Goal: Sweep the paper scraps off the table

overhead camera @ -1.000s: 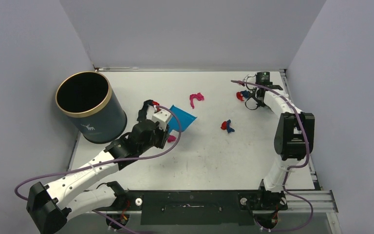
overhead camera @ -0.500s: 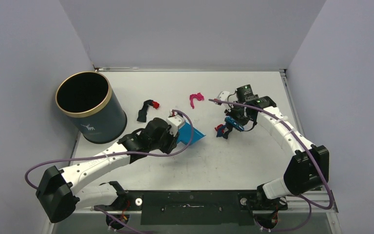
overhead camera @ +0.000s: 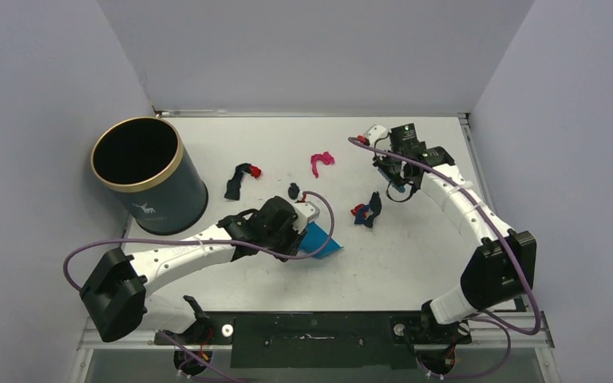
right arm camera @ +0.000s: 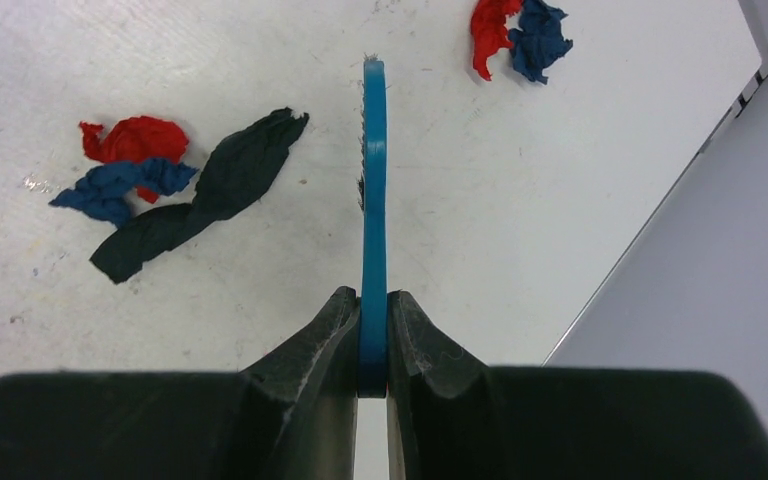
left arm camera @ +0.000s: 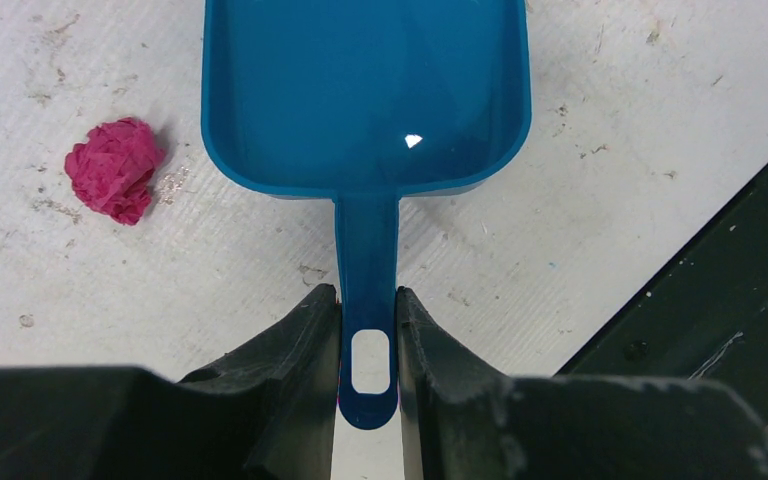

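My left gripper [left arm camera: 367, 292] is shut on the handle of a blue dustpan [left arm camera: 365, 90], which is held tilted over the white table [overhead camera: 415, 263] near the front middle [overhead camera: 322, 242]. A magenta scrap [left arm camera: 110, 168] lies just left of the pan. My right gripper [right arm camera: 372, 297] is shut on a blue brush [right arm camera: 373, 180], held edge-on above the table at the far right [overhead camera: 393, 174]. A red, blue and black scrap cluster [right arm camera: 160, 185] lies left of the brush [overhead camera: 365, 211]. Another red and blue scrap [right arm camera: 515, 35] lies beyond the brush.
A dark bin with a gold rim [overhead camera: 148, 171] stands at the far left. A black and red scrap [overhead camera: 239, 177], a small dark scrap [overhead camera: 294, 190] and a magenta scrap [overhead camera: 322, 162] lie mid-table. Grey walls enclose the table; a dark rail [left arm camera: 720, 300] runs along the near edge.
My left gripper has carried the dustpan right and toward the near edge. My right gripper swung the brush in to the middle scraps, then drew back toward the far side.
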`<action>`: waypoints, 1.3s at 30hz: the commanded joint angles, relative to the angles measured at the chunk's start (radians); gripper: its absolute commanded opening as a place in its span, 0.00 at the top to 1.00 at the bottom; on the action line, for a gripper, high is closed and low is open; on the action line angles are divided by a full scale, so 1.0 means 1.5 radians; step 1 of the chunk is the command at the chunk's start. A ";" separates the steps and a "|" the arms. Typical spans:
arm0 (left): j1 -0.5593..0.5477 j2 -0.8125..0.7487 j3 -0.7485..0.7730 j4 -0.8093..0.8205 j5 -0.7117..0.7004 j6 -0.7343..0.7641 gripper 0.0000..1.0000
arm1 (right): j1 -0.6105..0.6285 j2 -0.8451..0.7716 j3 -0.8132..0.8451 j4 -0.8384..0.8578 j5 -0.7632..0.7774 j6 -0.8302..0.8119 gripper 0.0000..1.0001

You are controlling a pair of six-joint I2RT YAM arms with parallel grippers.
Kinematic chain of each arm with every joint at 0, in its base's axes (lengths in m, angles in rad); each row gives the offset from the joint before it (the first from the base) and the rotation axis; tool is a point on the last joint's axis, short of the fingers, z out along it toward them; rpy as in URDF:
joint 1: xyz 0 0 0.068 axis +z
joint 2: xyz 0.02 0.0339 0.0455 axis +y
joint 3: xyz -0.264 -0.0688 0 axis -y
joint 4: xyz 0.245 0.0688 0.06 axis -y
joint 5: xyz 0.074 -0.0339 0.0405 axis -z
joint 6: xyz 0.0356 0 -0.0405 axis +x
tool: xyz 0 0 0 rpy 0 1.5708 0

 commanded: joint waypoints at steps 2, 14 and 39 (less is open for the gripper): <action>-0.018 0.035 0.042 -0.007 0.007 0.018 1.00 | 0.000 0.044 -0.009 0.053 0.045 0.076 0.95; -0.029 0.105 0.070 -0.023 0.034 0.021 1.00 | 0.040 0.118 0.003 -0.006 -0.270 0.201 0.95; -0.045 0.078 0.058 0.000 0.027 0.022 1.00 | -0.070 0.065 0.130 -0.059 -0.270 0.162 0.95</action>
